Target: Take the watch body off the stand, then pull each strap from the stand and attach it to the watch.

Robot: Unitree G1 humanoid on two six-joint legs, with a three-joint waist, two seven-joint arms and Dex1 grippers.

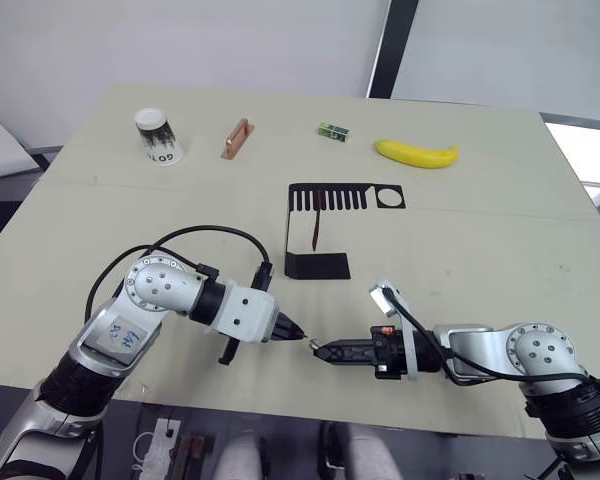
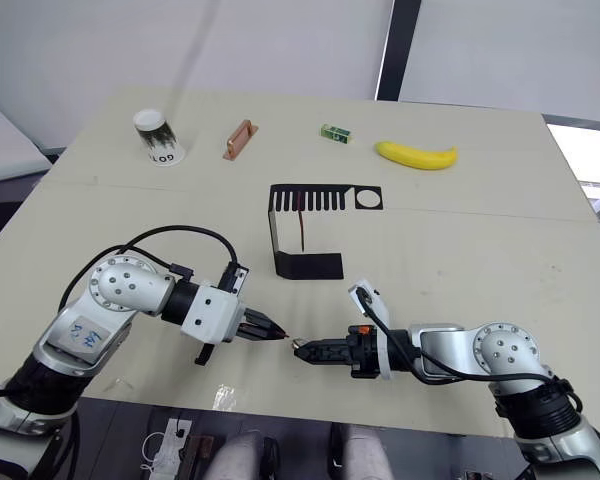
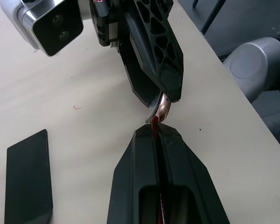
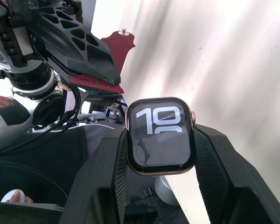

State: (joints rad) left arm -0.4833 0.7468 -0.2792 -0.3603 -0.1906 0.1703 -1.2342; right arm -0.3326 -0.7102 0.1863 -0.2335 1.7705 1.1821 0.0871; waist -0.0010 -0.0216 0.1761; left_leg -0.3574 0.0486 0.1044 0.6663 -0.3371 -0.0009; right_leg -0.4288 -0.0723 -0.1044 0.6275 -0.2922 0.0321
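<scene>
Even, bright light falls over the bench [image 1: 480,230], and the head views are sharp throughout. Shadows are soft: the stand [image 1: 320,225] casts only a faint one. In the right wrist view strong glare washes the bench surface to near white, and a streak of reflection crosses the screen of the watch body [image 4: 160,135]. Both wrist views blur towards the background.

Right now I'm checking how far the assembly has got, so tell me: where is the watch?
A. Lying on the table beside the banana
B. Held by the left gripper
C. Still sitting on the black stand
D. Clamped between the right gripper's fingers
D: the right wrist view shows the watch, screen lit, clamped between the right gripper's two fingers, while the left gripper pinches a red strap.
</scene>
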